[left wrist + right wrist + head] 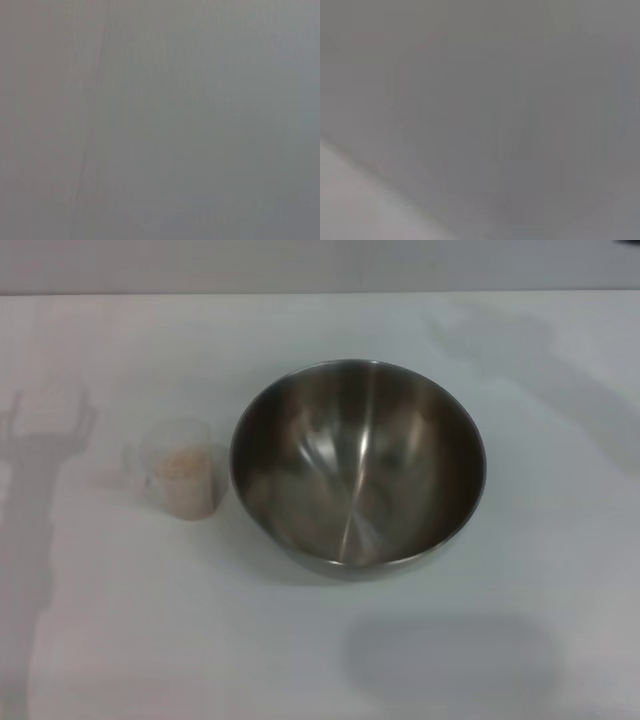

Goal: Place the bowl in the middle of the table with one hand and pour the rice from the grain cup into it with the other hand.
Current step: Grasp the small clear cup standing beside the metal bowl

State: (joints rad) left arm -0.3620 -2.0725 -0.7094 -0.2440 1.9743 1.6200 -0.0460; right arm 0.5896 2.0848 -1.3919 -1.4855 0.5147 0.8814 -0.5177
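The steel bowl (358, 465) stands upright near the middle of the white table (560, 570), its shiny inside empty. The clear grain cup (182, 478) stands upright just left of the bowl, close to its rim but apart from it, with pale beige rice (184, 466) inside. Neither gripper nor arm shows in the head view. Both wrist views show only plain grey, with no object or fingers in them.
The table's far edge (320, 292) runs along the top of the head view. Soft shadows lie on the table at the left, the upper right and in front of the bowl.
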